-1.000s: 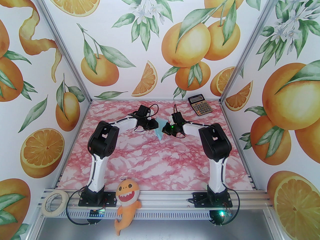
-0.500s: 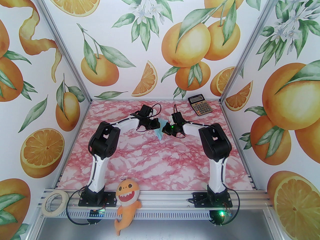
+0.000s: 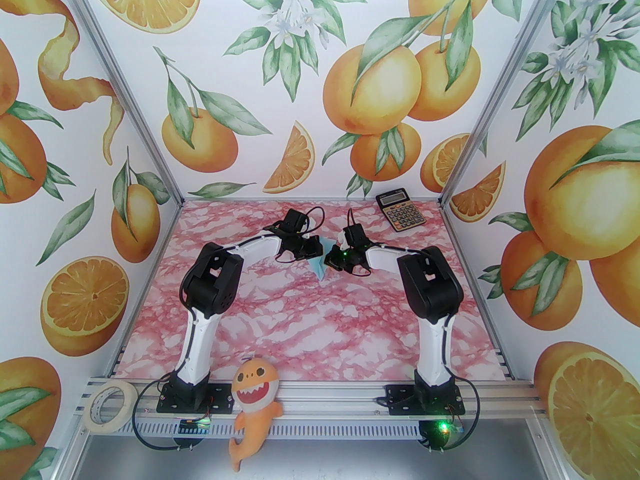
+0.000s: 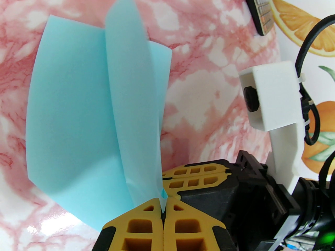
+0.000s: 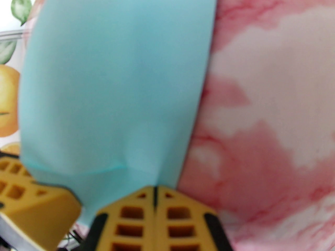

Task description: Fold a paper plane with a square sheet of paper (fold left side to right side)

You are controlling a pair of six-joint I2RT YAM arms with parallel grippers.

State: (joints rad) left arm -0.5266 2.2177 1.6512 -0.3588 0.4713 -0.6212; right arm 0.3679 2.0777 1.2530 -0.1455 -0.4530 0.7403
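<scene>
The square sheet of paper [image 3: 318, 268] is pale light-blue and lies on the pink marble table with one side lifted and curled over, between my two grippers. In the left wrist view the sheet [image 4: 78, 101] curls into a loose fold, and my left gripper [image 4: 162, 205] is shut on its near edge. The right gripper's yellow fingers [image 4: 196, 178] sit just beside it, pressed together. In the right wrist view my right gripper [image 5: 155, 192] is shut on the paper [image 5: 117, 74] at its lower edge. From above, the left gripper [image 3: 317, 250] and right gripper [image 3: 329, 260] nearly touch.
A black-and-gold calculator [image 3: 400, 211] lies at the table's back right. An orange shark plush [image 3: 253, 403] and a roll of tape [image 3: 109, 405] rest on the front rail. Orange-print walls close in three sides.
My left arm has swung to the right, bringing its held edge of the paper closer to the right gripper. The right arm has stayed still.
</scene>
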